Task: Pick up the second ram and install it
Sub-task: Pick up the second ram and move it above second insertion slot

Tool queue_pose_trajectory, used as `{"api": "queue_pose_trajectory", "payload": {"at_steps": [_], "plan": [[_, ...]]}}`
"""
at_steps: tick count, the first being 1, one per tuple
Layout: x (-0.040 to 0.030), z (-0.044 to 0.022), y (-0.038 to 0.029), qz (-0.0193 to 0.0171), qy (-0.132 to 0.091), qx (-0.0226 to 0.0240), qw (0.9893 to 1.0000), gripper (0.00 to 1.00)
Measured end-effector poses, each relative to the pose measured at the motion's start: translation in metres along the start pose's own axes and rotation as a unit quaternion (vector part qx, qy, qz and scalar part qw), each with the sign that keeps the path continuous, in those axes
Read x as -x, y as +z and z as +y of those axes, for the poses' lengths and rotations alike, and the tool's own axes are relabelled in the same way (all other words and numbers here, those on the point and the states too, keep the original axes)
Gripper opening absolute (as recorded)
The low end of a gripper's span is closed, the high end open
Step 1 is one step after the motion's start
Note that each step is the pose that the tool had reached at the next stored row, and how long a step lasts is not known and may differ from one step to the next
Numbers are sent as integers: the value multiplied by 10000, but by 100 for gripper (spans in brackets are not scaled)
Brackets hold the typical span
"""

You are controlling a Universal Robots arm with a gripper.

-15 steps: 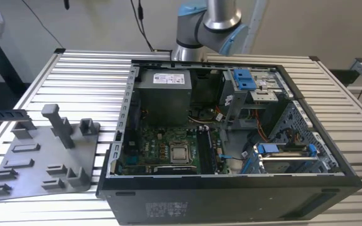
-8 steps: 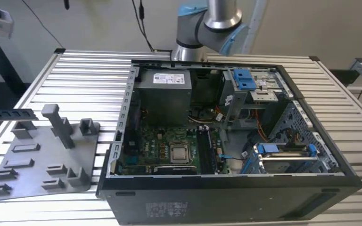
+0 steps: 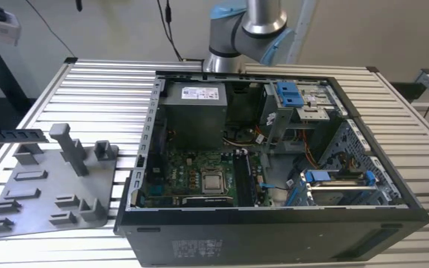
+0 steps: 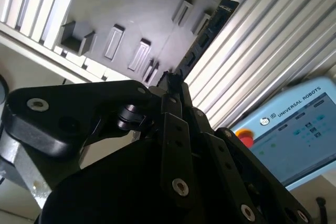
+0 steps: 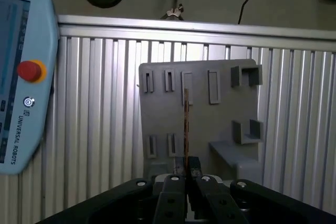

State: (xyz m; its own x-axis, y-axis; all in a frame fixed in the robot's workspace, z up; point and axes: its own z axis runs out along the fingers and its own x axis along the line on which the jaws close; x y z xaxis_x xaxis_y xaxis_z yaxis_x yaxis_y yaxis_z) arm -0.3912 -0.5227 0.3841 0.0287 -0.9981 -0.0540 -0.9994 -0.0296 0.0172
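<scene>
End effector (image 5: 186, 169) pinches second ram (image 5: 185, 119) — grey tray (image 5: 220, 124) beyond.

We find the tray (image 3: 49, 187) on the slatted table (image 3: 103, 89), just beside the open computer case (image 3: 274, 237), at the exterior view's left.

Grey tray (image 3: 51, 192), black case (image 3: 274, 240), blue latches (image 3: 289, 94), ribbed silver table (image 3: 103, 95), dark ram (image 4: 206, 34), red button (image 5: 30, 71).
</scene>
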Motion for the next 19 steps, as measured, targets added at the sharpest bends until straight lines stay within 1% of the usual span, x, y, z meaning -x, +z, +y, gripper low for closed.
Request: {"api": "queue_pose_trajectory", "payload": {"at_steps": [7,19], "plan": [[3,-164,-2,0,1,0,10000,14],[22,-387,-5,0,0,0,10000,14]]}}
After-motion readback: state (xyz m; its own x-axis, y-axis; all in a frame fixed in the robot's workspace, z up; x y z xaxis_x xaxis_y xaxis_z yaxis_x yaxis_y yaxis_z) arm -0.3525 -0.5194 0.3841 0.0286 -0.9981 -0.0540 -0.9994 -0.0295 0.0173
